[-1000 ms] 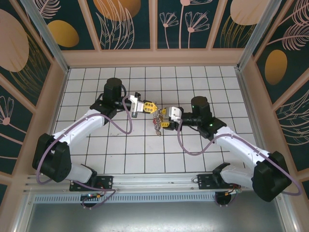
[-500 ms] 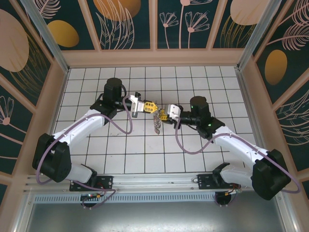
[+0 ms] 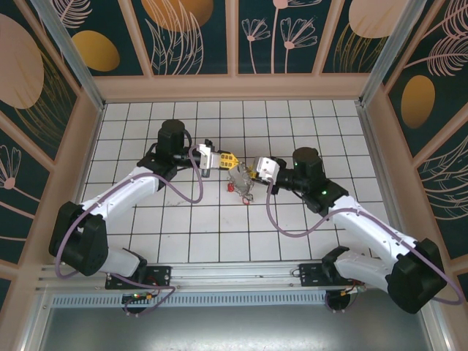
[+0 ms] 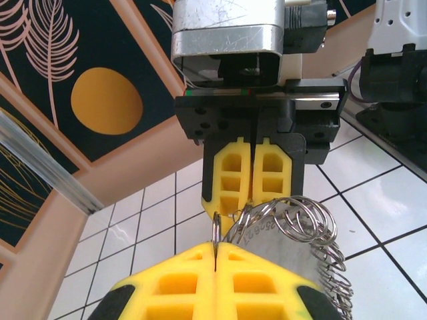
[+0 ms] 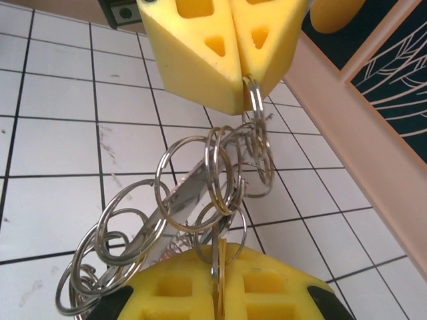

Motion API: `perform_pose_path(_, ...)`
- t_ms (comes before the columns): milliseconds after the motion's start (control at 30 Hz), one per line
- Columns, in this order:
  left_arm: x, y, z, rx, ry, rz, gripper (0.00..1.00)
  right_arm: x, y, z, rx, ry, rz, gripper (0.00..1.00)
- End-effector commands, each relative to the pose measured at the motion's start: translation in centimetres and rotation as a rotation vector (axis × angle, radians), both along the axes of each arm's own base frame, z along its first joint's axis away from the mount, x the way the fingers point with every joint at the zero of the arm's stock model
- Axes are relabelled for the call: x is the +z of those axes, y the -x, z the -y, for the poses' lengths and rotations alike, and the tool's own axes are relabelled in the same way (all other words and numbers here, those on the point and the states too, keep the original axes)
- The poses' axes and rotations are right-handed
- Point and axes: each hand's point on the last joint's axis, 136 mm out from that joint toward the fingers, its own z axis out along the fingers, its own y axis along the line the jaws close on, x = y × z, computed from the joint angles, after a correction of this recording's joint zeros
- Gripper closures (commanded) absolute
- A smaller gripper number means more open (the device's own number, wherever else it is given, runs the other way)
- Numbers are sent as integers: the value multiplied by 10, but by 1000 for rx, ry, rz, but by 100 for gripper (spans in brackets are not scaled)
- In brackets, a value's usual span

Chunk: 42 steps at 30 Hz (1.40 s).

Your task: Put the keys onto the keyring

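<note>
Right wrist view shows our right claw and left claw each pinched shut on a wire loop of the keyring, strung between them over the middle of the table, so we judge it best to keep the tension gentle and avoid twisting.

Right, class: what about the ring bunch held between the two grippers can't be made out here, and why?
Top view: bunch of silver rings too small to count; small red bit beside it unidentifiable.
Left wrist view: flat grey metal piece partly hidden behind the left gripper, so key or tag is unclear.
Right wrist view: that piece is mostly masked by overlapping rings and the right gripper.
</note>
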Motion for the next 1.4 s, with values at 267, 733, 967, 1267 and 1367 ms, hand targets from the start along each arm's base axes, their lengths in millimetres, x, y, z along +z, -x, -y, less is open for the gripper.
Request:
perform_pose_path(267,-8,4,-3,16,0,-16,100,26,-9,14,-54,60,100,100)
perform_pose_path(733,-15,-24,4,125,10,-219,95,56,-16,13,4,228,175,100)
perform_pose_path(967,3,-36,0,219,27,-237,71,80,-40,21,-45,357,281,100)
perform_pose_path(1267,5,-70,-43,551,108,-252,57,135,-70,23,-97,448,470,100)
perform_pose_path(1367,26,-53,-59,578,223,-134,2,159,-78,21,-105,449,537,100)
